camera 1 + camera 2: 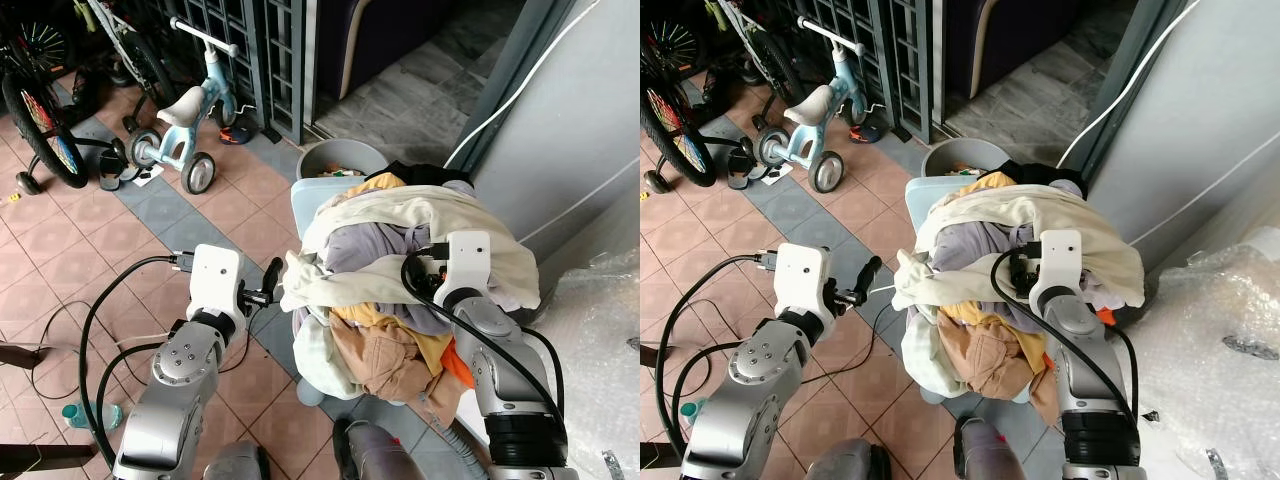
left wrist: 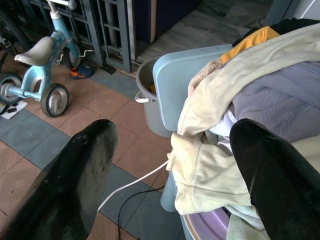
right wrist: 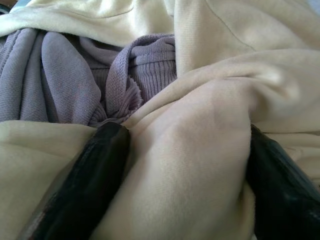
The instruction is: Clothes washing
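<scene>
visible fingers, cut-off bikes

the right gripper's [image 3: 185, 165] black fingertips are in view on either side of a fold of the cream knitted garment [image 3: 200, 150]; the heaped clothes hide the pale blue plastic basket's [image 2: 175, 85] inside; the black bicycle [image 1: 35, 100] at far left is cropped by the edge.

- Open tiled floor [image 1: 60, 290] is seen on the left of the laundry basket [image 1: 305, 205]; it is crossed only by black cables [image 1: 95, 330] and a white cord [image 2: 132, 182].
- The basket's top is heaped high with clothes [image 1: 400, 260], so no gap is left into it from above.
- Its far side is blocked by a grey bucket [image 1: 340, 158] set just beside it.
- Its right side is closed off by a grey wall [image 1: 560, 130] and bubble wrap [image 1: 1230, 330].
- Further left, a tricycle [image 1: 185, 120] and a bicycle [image 1: 40, 110] are parked, well apart from the basket.
</scene>
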You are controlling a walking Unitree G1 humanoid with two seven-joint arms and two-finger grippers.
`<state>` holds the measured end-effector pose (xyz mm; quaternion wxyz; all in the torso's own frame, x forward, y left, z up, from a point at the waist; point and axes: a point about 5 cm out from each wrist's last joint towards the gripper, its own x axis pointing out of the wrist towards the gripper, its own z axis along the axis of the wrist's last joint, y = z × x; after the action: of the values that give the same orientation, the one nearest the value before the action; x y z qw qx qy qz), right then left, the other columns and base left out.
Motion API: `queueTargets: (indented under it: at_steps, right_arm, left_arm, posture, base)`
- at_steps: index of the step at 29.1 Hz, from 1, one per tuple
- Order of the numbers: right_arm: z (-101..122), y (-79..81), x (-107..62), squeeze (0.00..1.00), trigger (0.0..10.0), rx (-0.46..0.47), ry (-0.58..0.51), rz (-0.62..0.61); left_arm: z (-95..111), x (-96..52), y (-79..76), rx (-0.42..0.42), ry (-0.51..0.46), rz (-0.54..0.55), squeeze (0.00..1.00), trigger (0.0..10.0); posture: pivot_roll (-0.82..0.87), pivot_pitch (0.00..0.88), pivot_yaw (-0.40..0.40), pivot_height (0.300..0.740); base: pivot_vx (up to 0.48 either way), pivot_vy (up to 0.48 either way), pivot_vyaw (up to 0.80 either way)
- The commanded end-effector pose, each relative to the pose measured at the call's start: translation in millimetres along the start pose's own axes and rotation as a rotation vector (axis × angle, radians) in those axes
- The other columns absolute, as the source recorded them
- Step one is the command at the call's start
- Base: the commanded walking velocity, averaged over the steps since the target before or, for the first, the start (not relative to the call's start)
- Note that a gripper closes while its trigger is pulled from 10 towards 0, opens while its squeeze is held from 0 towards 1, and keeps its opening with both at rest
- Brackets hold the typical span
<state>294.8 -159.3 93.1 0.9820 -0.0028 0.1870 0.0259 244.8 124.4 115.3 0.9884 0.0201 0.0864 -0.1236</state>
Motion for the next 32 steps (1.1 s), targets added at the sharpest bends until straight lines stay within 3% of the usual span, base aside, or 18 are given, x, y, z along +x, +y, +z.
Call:
queueTargets:
  at_steps: [1, 11, 16, 29, 32]
  right_arm:
    - [-9.4, 14.5, 2.1, 0.0, 0.0, 0.001, 0.052, 0.082]
    - [-9.1, 9.7, 4.5, 0.0, 0.0, 0.017, 0.041, 0.056]
    - [20.9, 3.2, 5.0, 0.0, 0.0, 0.023, -0.144, -0.004]
    - [38.3, 2.3, 4.2, 0.0, 0.0, 0.028, -0.26, -0.004]
    - [56.1, 2.3, 0.1, 0.0, 0.0, 0.021, -0.354, -0.022]
  left_arm:
    - [-4.7, -1.4, 0.3, 0.009, 0.019, 0.012, 0.0, 10.0]
    - [-0.3, 3.6, 2.8, 0.013, -0.01, 0.025, 0.0, 10.0]
    - [0.6, 5.8, 2.6, 0.01, -0.015, 0.024, 0.0, 10.0]
    - [2.4, 7.9, 3.3, 0.022, -0.033, 0.037, 0.0, 10.0]
    - [1.9, 7.9, 1.5, 0.022, -0.028, 0.0, 0.0, 10.0]
  posture:
    - [0.06, 0.142, -0.027, 0.74]
    - [0.06, 0.137, -0.032, 0.74]
    - [0.05, 0.137, -0.03, 0.74]
    - [0.05, 0.133, -0.026, 0.74]
    - [0.05, 0.13, -0.021, 0.74]
  base:
    - [0.0, 0.0, 0.0]
    - [0.0, 0.0, 0.0]
    - [0.0, 0.0, 0.0]
    - [0.0, 0.0, 0.0]
    - [0.0, 0.0, 0.0]
